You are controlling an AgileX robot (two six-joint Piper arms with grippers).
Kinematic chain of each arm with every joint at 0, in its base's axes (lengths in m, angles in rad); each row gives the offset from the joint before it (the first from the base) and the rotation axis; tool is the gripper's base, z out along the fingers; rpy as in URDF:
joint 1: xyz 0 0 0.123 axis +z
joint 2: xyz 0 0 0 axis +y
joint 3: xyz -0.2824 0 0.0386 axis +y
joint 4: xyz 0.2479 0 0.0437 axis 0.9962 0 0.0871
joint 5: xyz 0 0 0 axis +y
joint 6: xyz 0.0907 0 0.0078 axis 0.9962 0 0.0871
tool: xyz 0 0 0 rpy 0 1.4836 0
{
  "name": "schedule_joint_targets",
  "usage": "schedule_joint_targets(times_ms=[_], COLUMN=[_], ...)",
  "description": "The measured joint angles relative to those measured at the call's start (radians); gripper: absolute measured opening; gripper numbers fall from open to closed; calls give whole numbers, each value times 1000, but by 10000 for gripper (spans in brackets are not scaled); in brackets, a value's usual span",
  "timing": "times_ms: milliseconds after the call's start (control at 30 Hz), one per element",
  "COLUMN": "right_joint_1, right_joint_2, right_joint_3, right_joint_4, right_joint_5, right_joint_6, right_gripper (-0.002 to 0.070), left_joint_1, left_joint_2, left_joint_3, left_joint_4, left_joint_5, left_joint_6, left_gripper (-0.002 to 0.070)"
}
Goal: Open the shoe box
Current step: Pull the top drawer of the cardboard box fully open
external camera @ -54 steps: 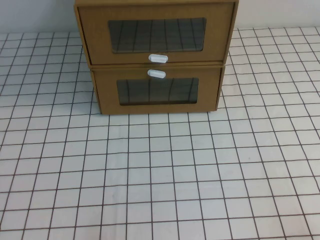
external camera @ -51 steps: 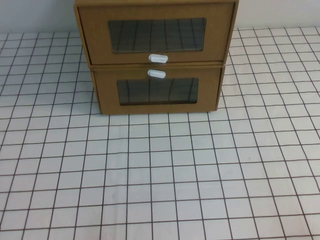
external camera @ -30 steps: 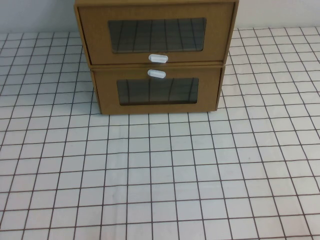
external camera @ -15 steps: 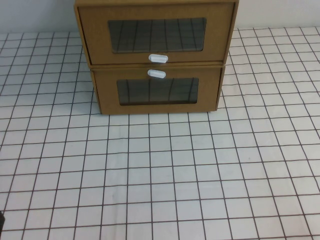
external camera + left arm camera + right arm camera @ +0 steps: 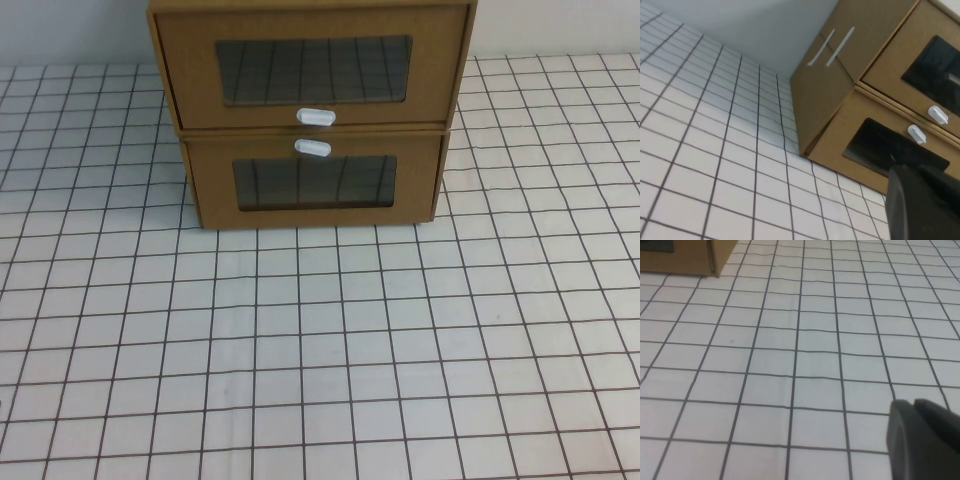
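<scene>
Though a dark sliver showed at the high view's lower left edge a moment ago, it has all but gone. The stacked shoe box (image 5: 312,120) stands unmoved at the far side of the table (image 5: 320,350), both fronts closed. The left gripper (image 5: 916,172) hangs off the box's left front corner and the right gripper (image 5: 914,407) over bare grid — each with jaws pressed together, holding nothing.

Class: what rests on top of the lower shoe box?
A second shoe box, shut; contents hidden behind dark windows. Left gripper: front-left of the boxes. Right gripper, shut, above the table.
</scene>
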Motion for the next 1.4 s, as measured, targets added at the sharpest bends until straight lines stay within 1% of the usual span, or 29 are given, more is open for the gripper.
schedule_joint_targets(times_ms=[100,200,367,467,533,667,733,800,1000,1167,1267,1400], right_joint_1=[0,0,0,0,0,0,0,0,0,0,0,0], right_joint_2=[0,0,0,0,0,0,0,0,0,0,0,0], right_joint_3=[0,0,0,0,0,0,0,0,0,0,0,0], right_joint_4=[0,0,0,0,0,0,0,0,0,0,0,0], right_joint_5=[0,0,0,0,0,0,0,0,0,0,0,0], right_joint_6=[0,0,0,0,0,0,0,0,0,0,0,0], right_gripper=[-14,-13,-13,-13,-13,-13,-13,-14,-13,-13,-13,-13], left_joint_1=[0,0,0,0,0,0,-15,-41,-121,-139,-142,-158], left_joint_2=[5,90,355,536,658,875,985,1084,1406,1656,1777,1886], left_joint_3=[-34,-148,-407,-560,-666,-878,-1000,-1119,-1553,-1888,-2050,-2184], left_joint_4=[-20,8,93,106,96,17,-27,-38,-42,-50,-64,-74], left_joint_5=[71,201,447,567,618,660,664,664,727,814,829,830], left_joint_6=[0,8,71,152,237,399,467,504,545,554,565,587], left_gripper=[-5,-5,-5,-5,-5,-5,-5,-5,-5,-5,-5,-5])
